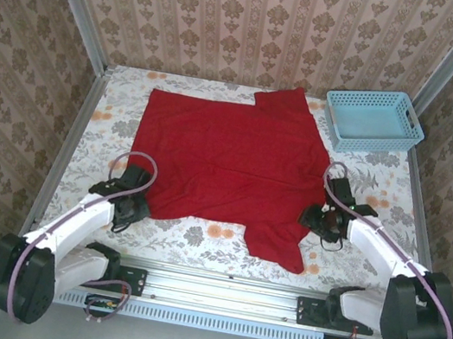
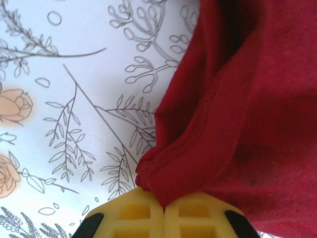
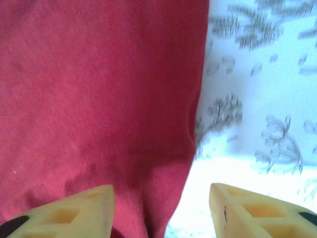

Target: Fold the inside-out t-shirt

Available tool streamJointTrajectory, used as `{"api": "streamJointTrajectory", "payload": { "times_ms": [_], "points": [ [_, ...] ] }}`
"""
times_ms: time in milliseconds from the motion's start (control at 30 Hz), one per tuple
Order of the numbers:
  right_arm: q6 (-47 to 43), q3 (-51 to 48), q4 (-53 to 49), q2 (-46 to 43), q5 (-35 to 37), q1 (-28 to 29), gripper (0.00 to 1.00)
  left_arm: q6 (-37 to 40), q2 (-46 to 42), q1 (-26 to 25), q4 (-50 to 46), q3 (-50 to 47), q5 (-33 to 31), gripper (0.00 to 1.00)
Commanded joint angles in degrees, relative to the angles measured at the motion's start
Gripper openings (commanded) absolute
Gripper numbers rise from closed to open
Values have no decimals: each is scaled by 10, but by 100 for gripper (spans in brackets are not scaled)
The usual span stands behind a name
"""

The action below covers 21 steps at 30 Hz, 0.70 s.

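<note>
The inside-out t-shirt is plain red and lies spread on the flowered tablecloth, with one sleeve pointing to the back and another toward the front edge. At its near left corner sits my left gripper. In the left wrist view the left gripper is shut on a bunched, stitched hem of the t-shirt. My right gripper is at the shirt's right edge. Seen from the right wrist, the right gripper is open and straddles the edge of the t-shirt, one finger over cloth, the other over the tablecloth.
A light-blue plastic basket stands at the back right corner of the table. Patterned walls and metal posts close in the table on three sides. A metal rail with both arm bases runs along the near edge.
</note>
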Motion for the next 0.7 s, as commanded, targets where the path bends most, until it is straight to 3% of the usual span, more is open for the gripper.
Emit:
{"api": "streamJointTrajectory", "payload": {
  "times_ms": [0, 133, 400, 667],
  "points": [
    [42, -22, -40, -30, 18, 29, 54, 12, -16, -2, 2, -3, -5, 0],
    [56, -46, -10, -35, 7, 36, 52, 29, -31, -2, 15, 2, 10, 0],
    [34, 7, 15, 22, 61, 23, 36, 44, -103, -2, 15, 7, 15, 0],
    [23, 1, 21, 3, 58, -1, 31, 43, -108, -1, 14, 0, 17, 0]
  ]
}}
